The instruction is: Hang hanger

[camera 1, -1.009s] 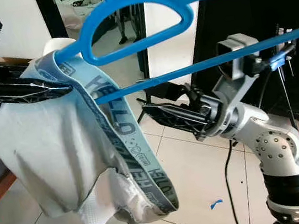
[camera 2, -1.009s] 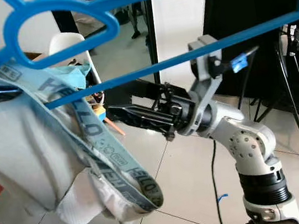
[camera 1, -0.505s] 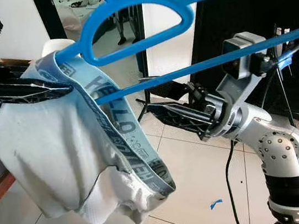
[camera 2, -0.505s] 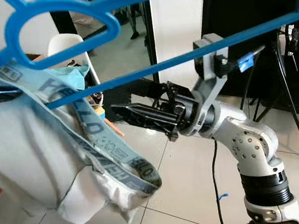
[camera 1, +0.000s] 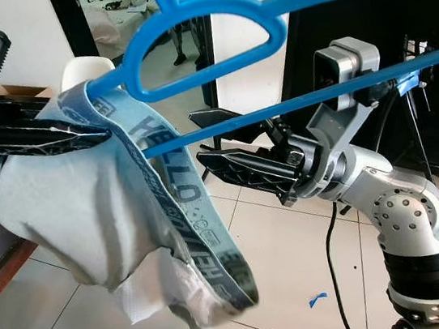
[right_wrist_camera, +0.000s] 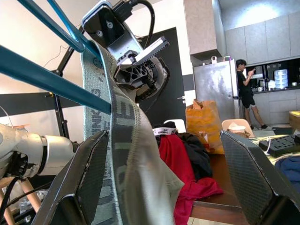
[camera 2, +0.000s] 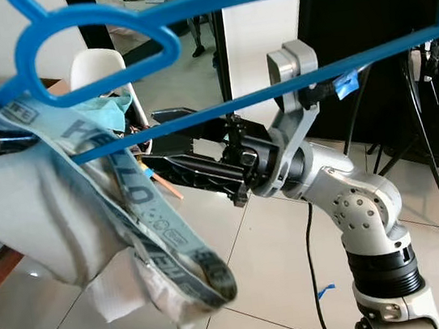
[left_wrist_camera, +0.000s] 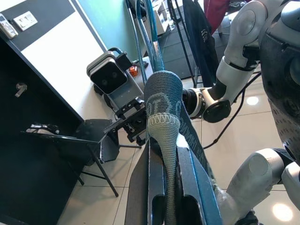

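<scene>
- The blue plastic hanger (camera 1: 207, 19) sits high and close in front of my head camera, its lower bar slanting across the scene and its hook running off the top of the frame; I can't see it resting on any rail.
- A pale grey garment with a light-blue "HELLO" lettered waistband (camera 1: 174, 179) is draped over the hanger's left end, the waistband looping down below the bar and the cloth hanging beneath it.
- My left claw (camera 1: 76, 135) is clamped together on the garment's fabric right at the hanger's left end; the wrist view shows the cloth pinched between the two black fingers (left_wrist_camera: 154, 187).
- My right claw (camera 1: 239, 158) is held near the hanger's lower bar, fingers spread apart, with the bar crossing in front of the upper one; from its wrist view the waistband hangs between the two pads (right_wrist_camera: 93, 164) without being gripped.
- I judge the task as midway: only the hanger's left end is in the garment's waistband, the right end has yet to go in, and the hanger has yet to go onto a rail or hook, and I see no such support in front of me.
- Around it: white tiled floor (camera 1: 282, 262), a white chair (camera 1: 82, 69) behind the left claw, a dark doorway beyond.
</scene>
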### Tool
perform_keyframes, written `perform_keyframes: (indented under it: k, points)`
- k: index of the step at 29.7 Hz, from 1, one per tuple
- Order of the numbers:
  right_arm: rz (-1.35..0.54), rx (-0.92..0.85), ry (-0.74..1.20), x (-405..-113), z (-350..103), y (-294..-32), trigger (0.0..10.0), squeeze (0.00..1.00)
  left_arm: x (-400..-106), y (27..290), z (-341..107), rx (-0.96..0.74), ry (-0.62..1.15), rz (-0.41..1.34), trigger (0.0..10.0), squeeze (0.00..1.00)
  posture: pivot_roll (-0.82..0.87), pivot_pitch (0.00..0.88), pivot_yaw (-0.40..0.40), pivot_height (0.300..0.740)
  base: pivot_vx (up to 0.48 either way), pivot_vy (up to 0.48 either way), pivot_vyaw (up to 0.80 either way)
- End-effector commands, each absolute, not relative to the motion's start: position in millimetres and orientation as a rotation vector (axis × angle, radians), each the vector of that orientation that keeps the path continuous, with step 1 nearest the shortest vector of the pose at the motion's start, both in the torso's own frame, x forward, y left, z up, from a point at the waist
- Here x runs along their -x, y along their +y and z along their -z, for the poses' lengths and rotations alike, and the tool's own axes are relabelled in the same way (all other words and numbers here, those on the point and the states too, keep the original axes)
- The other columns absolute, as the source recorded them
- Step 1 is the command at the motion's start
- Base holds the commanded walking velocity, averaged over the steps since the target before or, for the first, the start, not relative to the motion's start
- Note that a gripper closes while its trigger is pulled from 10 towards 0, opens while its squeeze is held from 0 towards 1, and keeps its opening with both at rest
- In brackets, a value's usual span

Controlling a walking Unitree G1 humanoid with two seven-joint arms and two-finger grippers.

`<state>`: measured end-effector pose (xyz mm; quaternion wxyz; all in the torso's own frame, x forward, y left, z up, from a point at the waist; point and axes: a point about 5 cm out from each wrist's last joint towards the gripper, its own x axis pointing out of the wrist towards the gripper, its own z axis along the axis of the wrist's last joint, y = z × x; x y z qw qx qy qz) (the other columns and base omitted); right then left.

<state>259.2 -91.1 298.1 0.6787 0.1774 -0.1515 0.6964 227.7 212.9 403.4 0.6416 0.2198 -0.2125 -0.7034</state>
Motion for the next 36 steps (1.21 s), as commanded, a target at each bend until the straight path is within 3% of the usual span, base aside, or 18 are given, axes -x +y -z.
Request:
perform_keyframes:
  k: [1, 21, 28, 31, 33, 34, 35, 36]
  points:
    - [-1.612, -0.382, -0.354, -252, -302, -88, 10.0, 0.00, -228, 211, -402, -0.493, -0.491, 1.614, 10.0, 0.00, -0.01, 0.042, 0.040, 0.740, 0.000, 0.000, 0.00]
    - [-1.600, -0.323, -0.303, -251, -298, -78, 10.0, 0.00, -228, 209, -402, -0.494, -0.496, 1.621, 10.0, 0.00, -0.01, 0.042, 0.043, 0.740, 0.000, 0.000, 0.00]
    - [-1.532, -0.228, -0.203, -259, -287, -69, 10.0, 0.00, -225, 205, -404, -0.490, -0.516, 1.636, 10.0, 0.00, -0.01, 0.039, 0.041, 0.740, 0.000, 0.000, 0.00]
    - [-1.570, -0.079, -0.104, -253, -268, -64, 10.0, 0.00, -226, 204, -407, -0.498, -0.535, 1.616, 10.0, 0.00, -0.01, 0.038, 0.039, 0.740, 0.000, 0.000, 0.00]
    - [-1.570, -0.079, -0.104, -253, -268, -64, 10.0, 0.00, -226, 204, -407, -0.498, -0.535, 1.616, 10.0, 0.00, -0.01, 0.038, 0.039, 0.740, 0.000, 0.000, 0.00]
    - [-1.583, 0.070, 0.009, -249, -248, -64, 10.0, 0.00, -228, 204, -411, -0.503, -0.560, 1.586, 10.0, 0.00, -0.01, 0.037, 0.036, 0.740, 0.000, 0.000, 0.00]
    - [-1.583, 0.070, 0.009, -249, -248, -64, 10.0, 0.00, -228, 204, -411, -0.503, -0.560, 1.586, 10.0, 0.00, -0.01, 0.037, 0.036, 0.740, 0.000, 0.000, 0.00]
    - [-1.552, 0.195, 0.114, -251, -231, -66, 10.0, 0.00, -229, 204, -414, -0.508, -0.586, 1.556, 10.0, 0.00, -0.01, 0.035, 0.035, 0.740, 0.000, 0.000, 0.00]
